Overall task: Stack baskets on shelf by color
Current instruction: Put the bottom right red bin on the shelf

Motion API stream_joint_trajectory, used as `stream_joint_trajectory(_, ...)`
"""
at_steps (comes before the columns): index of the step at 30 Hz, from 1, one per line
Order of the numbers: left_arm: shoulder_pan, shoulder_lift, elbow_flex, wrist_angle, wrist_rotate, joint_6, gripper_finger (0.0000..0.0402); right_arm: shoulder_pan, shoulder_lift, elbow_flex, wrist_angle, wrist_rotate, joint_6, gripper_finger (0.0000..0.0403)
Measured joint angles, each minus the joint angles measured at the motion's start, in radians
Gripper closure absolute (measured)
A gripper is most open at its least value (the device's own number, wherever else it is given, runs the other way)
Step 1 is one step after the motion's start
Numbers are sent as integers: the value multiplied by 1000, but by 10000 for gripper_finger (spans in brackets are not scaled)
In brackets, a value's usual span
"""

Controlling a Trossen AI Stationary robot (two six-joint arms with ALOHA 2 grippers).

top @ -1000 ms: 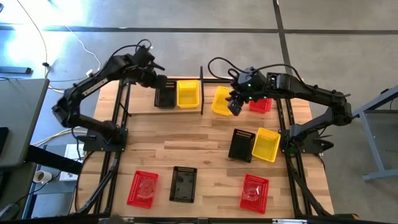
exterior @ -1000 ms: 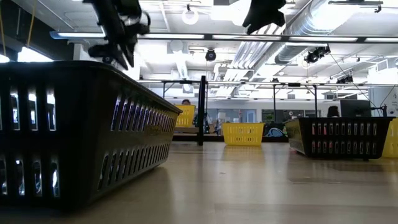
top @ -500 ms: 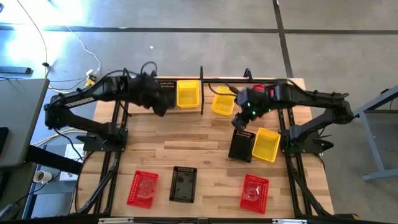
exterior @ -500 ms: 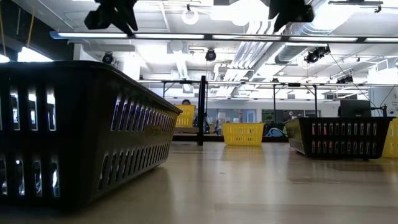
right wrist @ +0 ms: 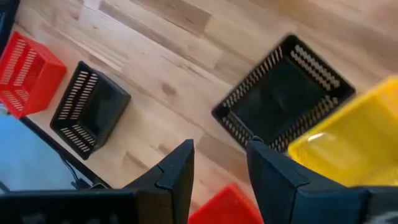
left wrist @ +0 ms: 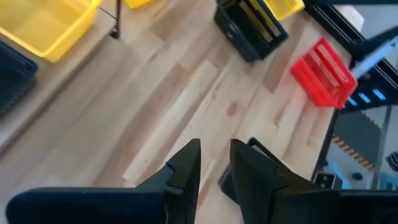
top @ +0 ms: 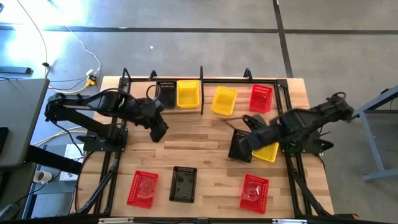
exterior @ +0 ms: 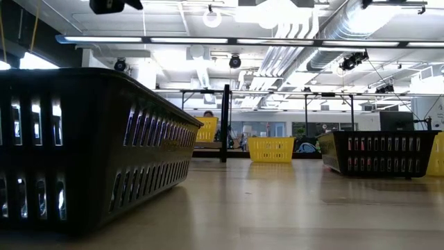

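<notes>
On the shelf (top: 241, 93) at the table's far left sit a black basket (top: 165, 93) and a yellow basket; right of it, on the tabletop, stand a yellow basket and a red basket (top: 261, 98). On the tabletop stand a black basket (top: 240, 146) beside a yellow one (top: 267, 150), plus two red baskets (top: 143, 188) (top: 255, 191) and a black one (top: 184, 184) near the front edge. My left gripper (top: 159, 132) (left wrist: 214, 163) hovers over bare wood left of centre, narrowly open and holding nothing. My right gripper (top: 246, 138) (right wrist: 221, 163) hangs open above the black basket (right wrist: 283, 99) at the right.
A black upright post stands at the shelf's right end. The table's black frame rails (top: 118, 155) run down both sides. Bare wood lies in the middle of the table (top: 193, 140). In the low view, a black basket (exterior: 90, 146) fills the near left.
My left gripper has drawn back from the black basket on the shelf toward the table's near edge and rolled. My right gripper has left the area by the far yellow and red baskets, swung toward the near edge over the black and yellow pair, and rolled. Neither carries anything.
</notes>
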Motion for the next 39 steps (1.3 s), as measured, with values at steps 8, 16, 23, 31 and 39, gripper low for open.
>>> stream_joint_trajectory(8, -62, 0, 0, 0, 0, 0, 323, 202, 10, -125, 25, -34, 324, 269)
stream_joint_trajectory(16, -87, 0, 0, 0, 0, 0, 323, 374, 10, -273, 185, -70, 610, 269)
stream_joint_trajectory(23, -87, 0, 0, 0, 1, 0, 323, 482, 10, -360, 326, -75, 766, 269)
stream_joint_trajectory(31, -87, 0, 0, 0, 1, 0, 323, 551, 73, -375, 371, -101, 823, 269)
stream_joint_trajectory(39, -87, 0, 0, 0, 1, 0, 323, 563, 157, -375, 376, -176, 823, 269)
